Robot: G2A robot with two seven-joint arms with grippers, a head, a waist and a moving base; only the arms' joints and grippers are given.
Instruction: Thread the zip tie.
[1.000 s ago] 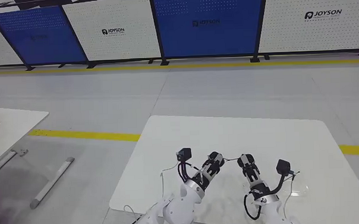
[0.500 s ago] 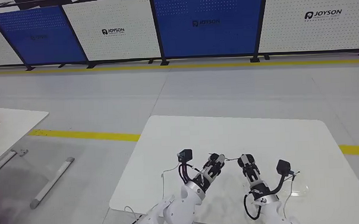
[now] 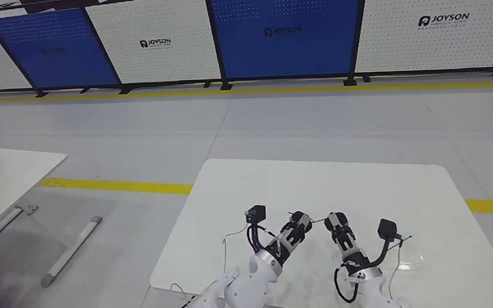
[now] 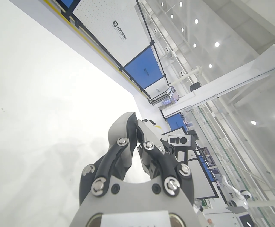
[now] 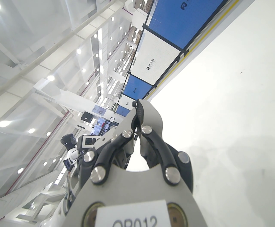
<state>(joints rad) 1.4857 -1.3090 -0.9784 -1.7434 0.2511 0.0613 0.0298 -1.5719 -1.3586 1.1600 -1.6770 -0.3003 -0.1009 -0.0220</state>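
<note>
Your left gripper and right gripper, both pinched together above the table's near edge, seemingly clamp the zip tie by its ends; it's light, springy and slick, so hold near tip and head.

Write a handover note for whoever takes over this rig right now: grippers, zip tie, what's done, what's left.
Left gripper: shut, held over the near part of the table, its tip close to the other gripper.
Right gripper: shut, with a small dark piece poking out at its tip.
Zip tie: a thin dark strand across the short gap between the two grippers; each appears to pinch one end.
Done: the tie is off the table and held by both arms.
Left: whether the tail has entered the head is too small to tell. Check that, then probably feed it through and pull.
</note>
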